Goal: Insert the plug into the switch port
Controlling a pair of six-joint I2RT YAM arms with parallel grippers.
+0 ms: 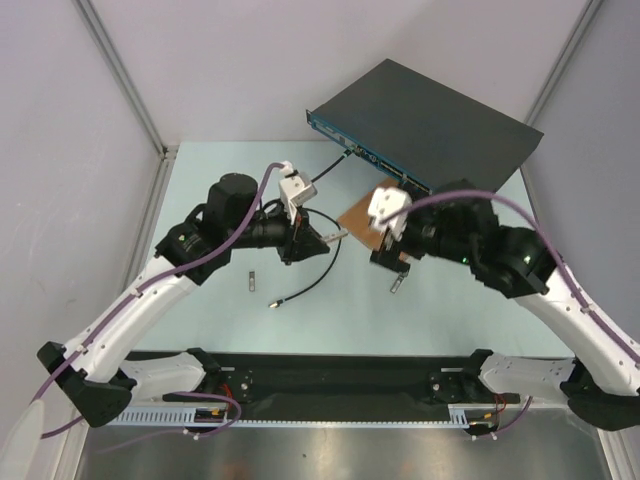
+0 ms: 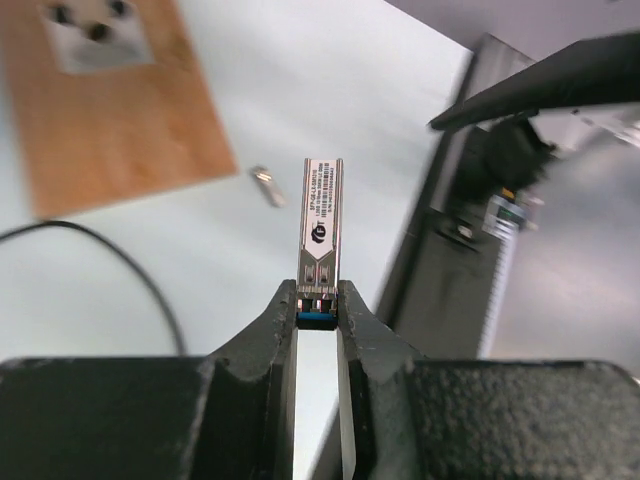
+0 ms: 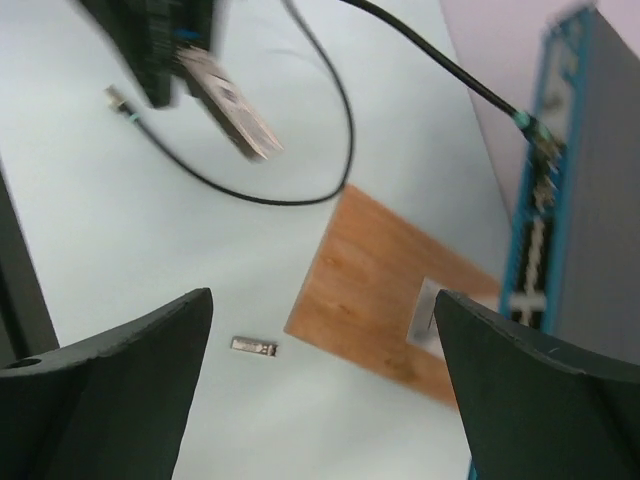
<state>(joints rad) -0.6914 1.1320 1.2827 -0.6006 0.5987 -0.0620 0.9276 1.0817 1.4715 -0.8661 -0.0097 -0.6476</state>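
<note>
Plug (image 2: 322,225) is clamped at its blue-tabbed rear end between the narrowly parted fingers of the left gripper (image 2: 318,300), its silver labelled body jutting straight out along the line of the fingers. From overhead the plug (image 1: 334,236) hangs above the pale table (image 1: 200,300) near the middle, its long axis running left to right with the free end aimed at the wooden board (image 1: 362,222), well short of the switch (image 1: 430,115). The left arm rises from its base, bends at a raised elbow and reaches rightward. The right arm folds back toward the centre, wrist above the board's near edge, and the right gripper (image 3: 322,300) is spread wide with nothing in it. Its camera shows the plug (image 3: 235,110) from the side, tilting downward, and the switch's blue port face (image 3: 530,230) with a black cable (image 3: 330,130) plugged in. The wrist views also show a second small module (image 2: 266,186) lying flat on the table beside the board.
</note>
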